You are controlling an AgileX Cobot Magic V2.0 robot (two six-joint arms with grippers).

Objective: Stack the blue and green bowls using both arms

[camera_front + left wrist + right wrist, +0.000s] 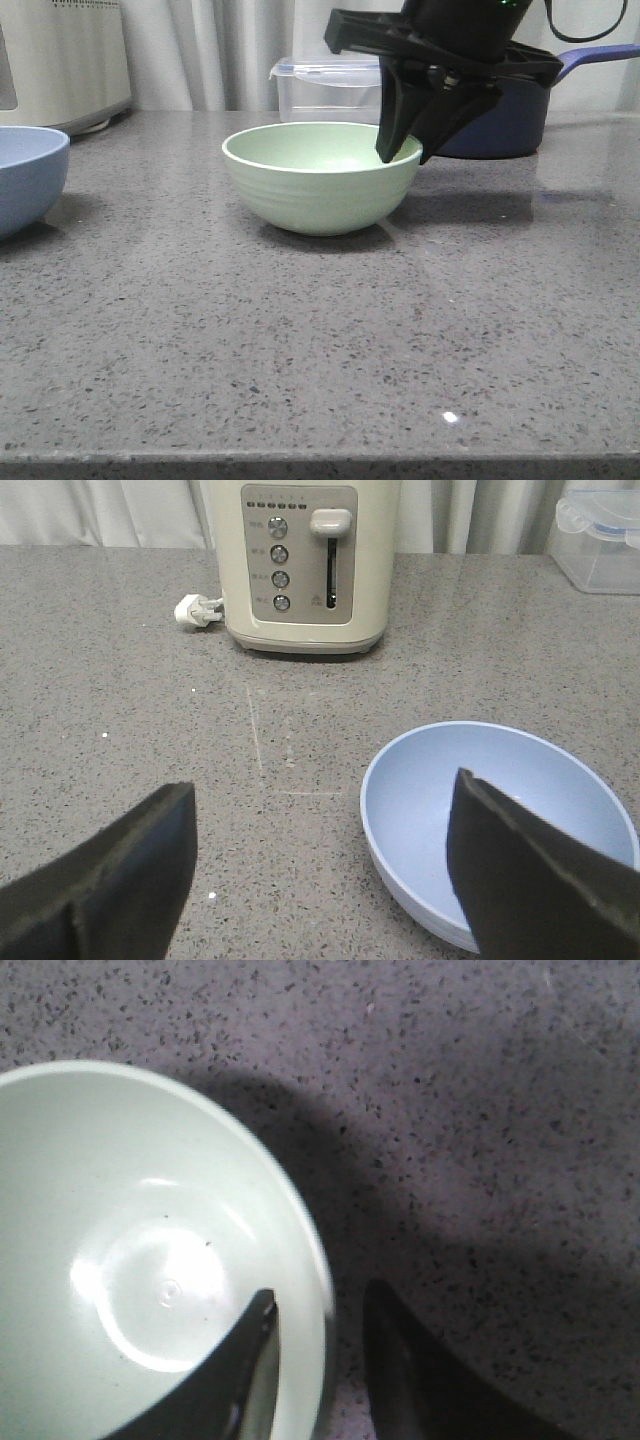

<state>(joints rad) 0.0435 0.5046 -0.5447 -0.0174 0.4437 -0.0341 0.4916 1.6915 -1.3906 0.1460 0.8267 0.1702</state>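
**Green bowl's rim sits between the right claw's fingers**

Green bowl [322,177] stands upright on the grey speckled counter [320,340], about midway between the left and right edges and toward the back edge. The right claw [402,158] comes down over the bowl's right side. In the right wrist view one finger [225,1380] is inside the bowl and the other is outside it, with the rim running between them. The fingers are spread a little wider than the rim; whether either one touches the bowl cannot be told.

The blue bowl [28,176] stands upright at the counter's left edge, well apart from the green one and cut off by the front view's border. In the left wrist view the left claw [320,865] hangs above the counter with its fingers spread wide and nothing between them but bare counter and part of the blue bowl's [500,825] rim; one finger overlaps the bowl's inside in that view.

Along the back edge stand a cream toaster [300,565] behind the blue bowl, a clear lidded box [328,88] behind the green bowl, and a navy saucepan [505,115] to the box's right, partly hidden by the right arm. A white plug [197,610] lies beside the toaster.
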